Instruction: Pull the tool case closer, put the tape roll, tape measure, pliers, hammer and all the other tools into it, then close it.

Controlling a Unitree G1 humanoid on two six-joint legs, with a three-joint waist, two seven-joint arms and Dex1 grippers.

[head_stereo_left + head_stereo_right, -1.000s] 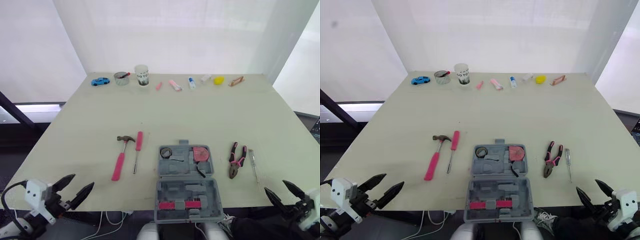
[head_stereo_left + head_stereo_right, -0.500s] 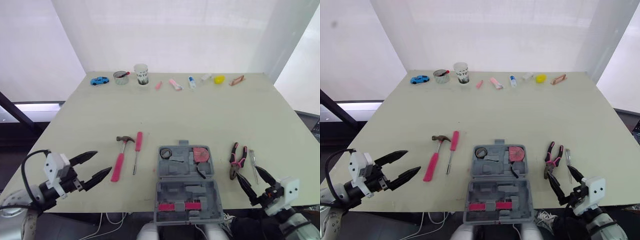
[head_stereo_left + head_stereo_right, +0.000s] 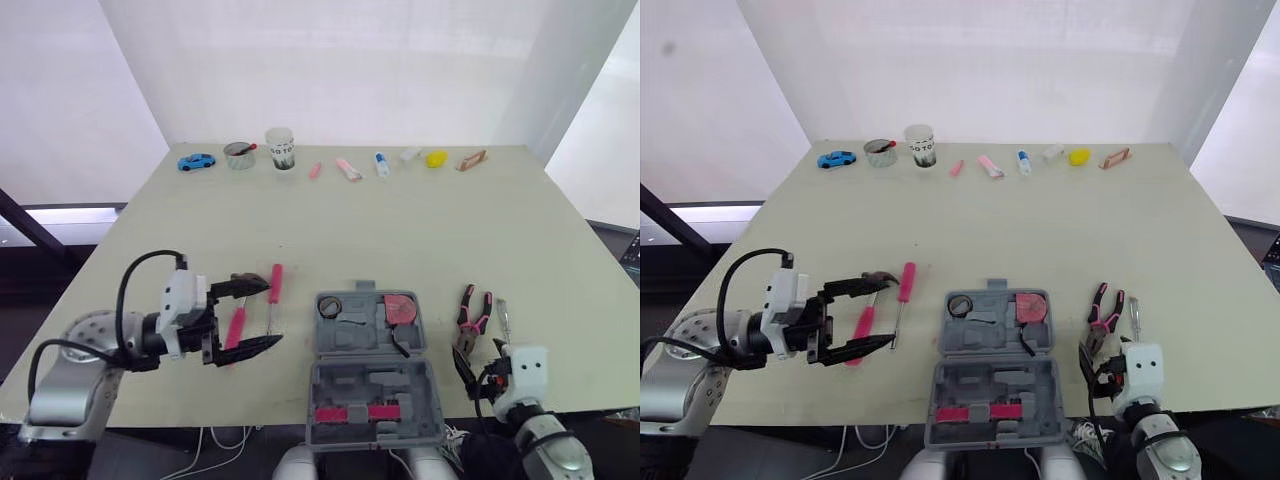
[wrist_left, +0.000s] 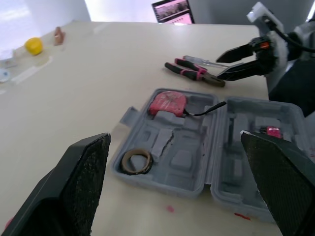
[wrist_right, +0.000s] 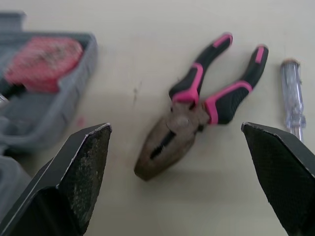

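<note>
The grey tool case [image 3: 372,385] lies open at the table's front centre. Its far half holds the tape roll [image 3: 332,305] and the pink tape measure [image 3: 402,306]; a pink bar [image 3: 357,412] sits in the near half. Left of the case lie the pink-handled hammer [image 3: 237,325] and a pink screwdriver [image 3: 276,283]. My left gripper [image 3: 262,313] hovers open over them, one finger over the hammer's head and one over its handle. Right of the case lie the pliers [image 5: 197,123] and a clear screwdriver [image 5: 291,98]. My right gripper [image 3: 478,362] is open just short of the pliers' nose.
Along the far edge stand a blue toy car [image 3: 197,161], a tin [image 3: 240,155], a cup [image 3: 280,148], a yellow object [image 3: 437,158] and several small items. The case reaches the table's front edge [image 3: 200,415].
Both arms moved in from the front corners over the table. The left gripper moved right and forward over the hammer; the right gripper moved left and forward up to the pliers.
</note>
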